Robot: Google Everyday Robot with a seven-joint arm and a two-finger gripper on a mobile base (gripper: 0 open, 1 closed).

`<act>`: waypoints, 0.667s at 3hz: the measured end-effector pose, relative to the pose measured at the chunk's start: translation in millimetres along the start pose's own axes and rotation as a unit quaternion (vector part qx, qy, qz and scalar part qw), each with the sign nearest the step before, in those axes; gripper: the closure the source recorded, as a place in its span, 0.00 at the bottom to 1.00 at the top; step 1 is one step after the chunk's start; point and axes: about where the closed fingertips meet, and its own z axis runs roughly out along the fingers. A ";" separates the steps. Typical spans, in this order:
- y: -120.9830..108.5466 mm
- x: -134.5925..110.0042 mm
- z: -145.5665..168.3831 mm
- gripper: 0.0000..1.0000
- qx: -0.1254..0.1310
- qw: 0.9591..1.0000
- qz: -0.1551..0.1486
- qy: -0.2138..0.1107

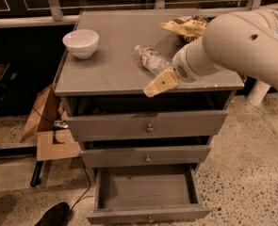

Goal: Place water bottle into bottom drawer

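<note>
The water bottle lies on its side on the grey cabinet top, white cap pointing toward the back left. My gripper hovers at the bottle's near end, over the front edge of the top, with one yellowish finger showing. The white arm reaches in from the right and hides the rest of the gripper. The bottom drawer is pulled out and its inside is bare.
A white bowl stands at the back left of the top. A yellow snack bag lies at the back right, partly behind the arm. The two upper drawers are slightly open. Cardboard and a cable lie on the floor at left.
</note>
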 end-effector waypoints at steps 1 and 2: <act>2.2 -8.4 20.0 0.00 -0.004 1.000 0.011 -0.013; -1.9 -19.5 31.9 0.00 0.002 0.999 0.019 -0.028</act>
